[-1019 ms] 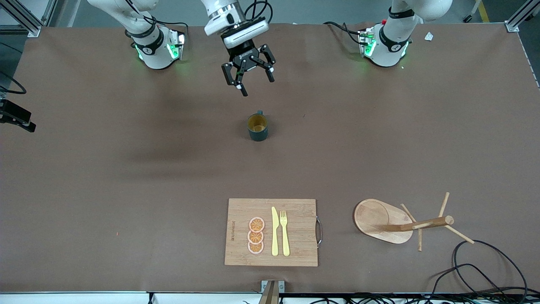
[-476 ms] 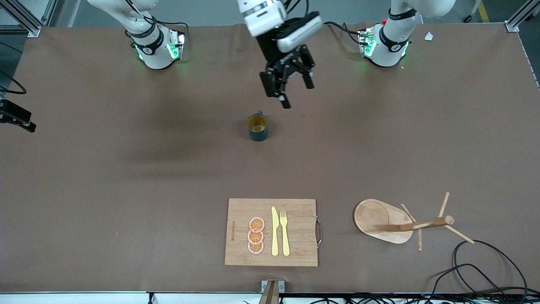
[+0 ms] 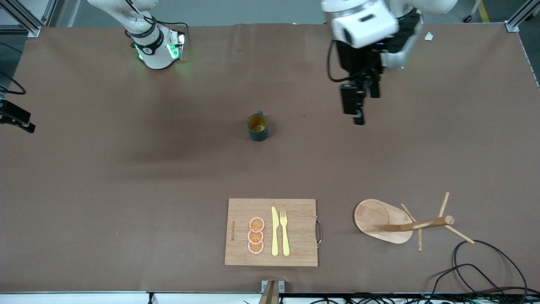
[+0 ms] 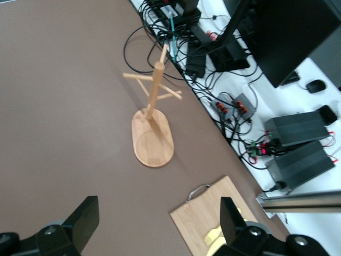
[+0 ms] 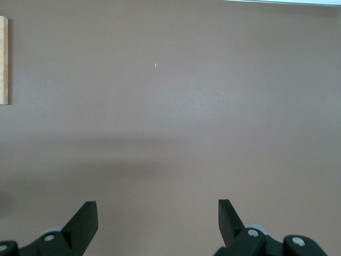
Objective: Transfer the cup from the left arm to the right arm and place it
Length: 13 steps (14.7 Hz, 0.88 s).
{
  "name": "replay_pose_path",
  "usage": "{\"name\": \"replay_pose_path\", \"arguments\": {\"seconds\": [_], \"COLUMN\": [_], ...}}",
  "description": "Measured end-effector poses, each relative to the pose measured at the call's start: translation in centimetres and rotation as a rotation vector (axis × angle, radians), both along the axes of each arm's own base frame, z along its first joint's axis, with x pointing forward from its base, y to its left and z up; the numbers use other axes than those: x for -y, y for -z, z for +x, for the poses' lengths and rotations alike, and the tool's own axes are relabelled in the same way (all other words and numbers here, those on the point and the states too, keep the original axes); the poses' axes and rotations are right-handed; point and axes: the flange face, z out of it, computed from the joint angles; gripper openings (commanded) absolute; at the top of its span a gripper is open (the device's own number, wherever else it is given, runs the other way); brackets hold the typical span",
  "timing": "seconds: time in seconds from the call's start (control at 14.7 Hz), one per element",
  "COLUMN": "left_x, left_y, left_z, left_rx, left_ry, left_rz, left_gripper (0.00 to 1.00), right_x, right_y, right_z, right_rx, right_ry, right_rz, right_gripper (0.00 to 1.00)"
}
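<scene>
- near the middle of the brown table [image 3: 126, 177] stands the cup [image 3: 257, 127], upright and alone, its tan-yellow inside showing and its loop handle turned toward the robots' bases.
- nothing touches the cup; both grippers are clear of it.
- the left gripper [image 3: 358, 101] hangs in the air over bare table toward the left arm's end, well apart from the cup, its fingers spread wide with nothing between them.
- the left wrist view shows those fingers [image 4: 85, 218] wide apart above the tabletop, with the wooden mug tree [image 4: 153, 114] and a corner of the cutting board [image 4: 213, 218] below.
- the right gripper [image 5: 157, 221] is only partly in the front view, at its left edge; its own wrist view shows it over bare table, fingers [image 5: 85, 218] spread wide and holding nothing.
- the cutting board [image 3: 271, 232] lies nearer to the front camera than the cup, carrying three orange slices [image 3: 256, 235], a yellow knife [image 3: 274, 231] and a yellow fork [image 3: 284, 232].
- the mug tree [image 3: 396, 221] stands beside the board, toward the left arm's end.
- black cables [image 3: 476, 270] trail on the table close to the mug tree.
</scene>
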Motion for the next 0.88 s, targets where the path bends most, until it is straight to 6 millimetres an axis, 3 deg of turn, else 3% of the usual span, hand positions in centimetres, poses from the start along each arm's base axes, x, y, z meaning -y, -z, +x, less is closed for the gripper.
{"name": "replay_pose_path", "arguments": {"seconds": [0.27, 0.54, 0.88], "left_x": [-8.7, -16.9, -23.4], "left_y": [-1.9, -3.3, -3.1], "left_z": [4.3, 6.5, 7.9], "left_rx": [-0.034, -0.087, -0.141], "left_ry": [0.018, 0.083, 0.133], "left_rz": [-0.063, -0.107, -0.116], "left_gripper": [1.00, 1.00, 1.00], "right_x": [0.3, 0.3, 0.3], "right_y": [0.0, 0.0, 0.0], "right_z": [0.0, 0.0, 0.0], "right_rx": [0.000, 0.000, 0.000], "right_ry": [0.004, 0.005, 0.005], "right_rz": [0.000, 0.000, 0.000], "right_gripper": [1.00, 1.00, 1.00]}}
